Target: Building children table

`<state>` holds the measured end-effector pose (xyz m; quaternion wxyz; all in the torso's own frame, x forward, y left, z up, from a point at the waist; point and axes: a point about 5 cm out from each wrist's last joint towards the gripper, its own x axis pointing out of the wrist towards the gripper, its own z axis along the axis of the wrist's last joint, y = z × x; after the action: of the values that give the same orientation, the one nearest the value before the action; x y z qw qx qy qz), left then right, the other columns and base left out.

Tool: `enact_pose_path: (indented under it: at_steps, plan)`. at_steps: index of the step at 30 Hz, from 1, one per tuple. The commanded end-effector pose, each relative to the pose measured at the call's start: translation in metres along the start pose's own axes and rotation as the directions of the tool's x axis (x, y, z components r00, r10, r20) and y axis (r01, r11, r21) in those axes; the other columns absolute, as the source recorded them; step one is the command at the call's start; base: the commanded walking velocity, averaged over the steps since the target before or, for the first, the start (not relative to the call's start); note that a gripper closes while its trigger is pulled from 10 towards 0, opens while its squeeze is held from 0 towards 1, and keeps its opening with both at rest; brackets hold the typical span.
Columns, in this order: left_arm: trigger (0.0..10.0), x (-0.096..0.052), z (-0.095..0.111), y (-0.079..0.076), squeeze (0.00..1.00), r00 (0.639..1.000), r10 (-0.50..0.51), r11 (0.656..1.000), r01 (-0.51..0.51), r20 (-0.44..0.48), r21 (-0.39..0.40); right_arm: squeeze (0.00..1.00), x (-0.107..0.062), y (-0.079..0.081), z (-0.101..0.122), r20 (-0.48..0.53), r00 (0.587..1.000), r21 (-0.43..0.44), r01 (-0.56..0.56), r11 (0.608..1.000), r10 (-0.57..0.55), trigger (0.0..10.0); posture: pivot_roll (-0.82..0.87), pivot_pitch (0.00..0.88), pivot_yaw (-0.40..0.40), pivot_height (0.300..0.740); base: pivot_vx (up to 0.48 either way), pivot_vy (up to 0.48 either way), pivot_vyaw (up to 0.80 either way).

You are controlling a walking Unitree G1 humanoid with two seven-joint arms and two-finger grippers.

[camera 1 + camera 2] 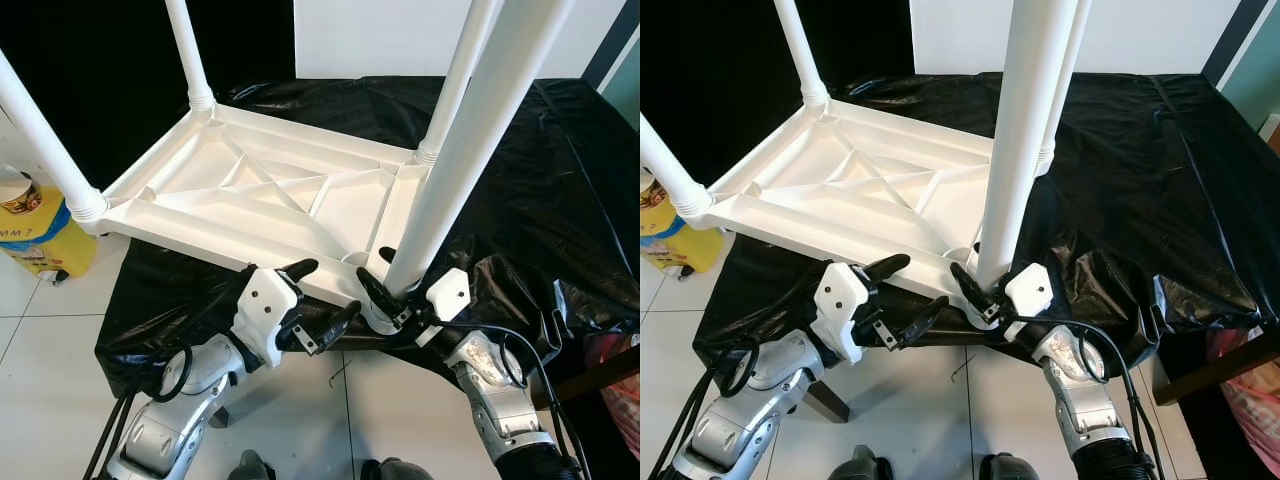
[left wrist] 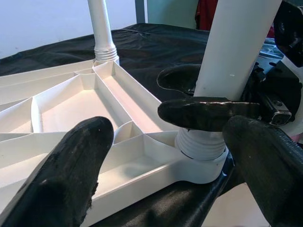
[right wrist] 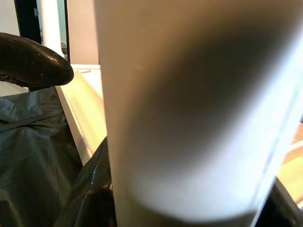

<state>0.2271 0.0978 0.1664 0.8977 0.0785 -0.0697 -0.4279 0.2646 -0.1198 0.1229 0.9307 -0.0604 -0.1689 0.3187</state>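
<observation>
My right gripper [image 1: 385, 288] has its 2 black fingers closed around the base of the near-right leg [image 1: 455, 170], just above the ribbed collar [image 2: 201, 144] where that leg enters the corner socket of the upturned tabletop [image 1: 270, 195]. My left gripper [image 1: 322, 296] sits just beside it at the tabletop's near edge, fingers spread wide and holding nothing, one finger over the rim and the other below it. The tabletop lies underside up on a surface draped in black plastic sheeting [image 1: 540, 180], its near-right corner close to the sheeting's near edge. I count 4 white legs standing up from the 4 corners: the one I am gripping, a far-right leg [image 1: 462, 70], a far-left leg [image 1: 190, 50] and a near-left leg [image 1: 45, 135]. By my reading the build is nearly complete, with only the seating of this last leg left to confirm, then turning the table upright. I cannot tell whether the threaded collar is screwed fully home, since my fingers cover part of it. All 4 leg tops are cut off by the frame. The right wrist view is a blurred white tube at close range. A yellow container [image 1: 40, 225] stands on the floor off the sheeting's left edge, with its label partly cropped.
</observation>
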Motion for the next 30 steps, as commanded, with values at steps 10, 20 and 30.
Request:
enact_pose_path:
  at_steps: [10, 20, 30]
  plan:
    - [10.0, -0.005, 0.000, -0.011, 0.00, 0.990, -0.142, 0.990, 0.142, -0.018, 0.010, 0.00, -0.012, 0.008, -0.019, -0.093, 0.995, 0.008, -0.044, 0.999, 0.045, 10.0, 0.05, 0.137, -0.012, 0.740, 0.000, 0.000, 0.00]
    - [10.0, -0.009, -0.009, -0.012, 0.00, 0.977, -0.190, 0.976, 0.199, -0.096, 0.092, 0.00, -0.015, 0.010, -0.020, -0.097, 0.991, -0.053, -0.103, 0.993, 0.097, 10.0, 0.04, 0.135, -0.011, 0.740, 0.000, 0.000, 0.00]
    - [10.0, -0.008, -0.014, -0.012, 0.00, 0.972, -0.198, 0.967, 0.215, -0.124, 0.136, 0.00, -0.018, 0.004, -0.029, -0.131, 0.991, 0.138, 0.014, 0.990, 0.004, 10.0, 0.04, 0.121, -0.010, 0.740, 0.000, 0.000, 0.00]
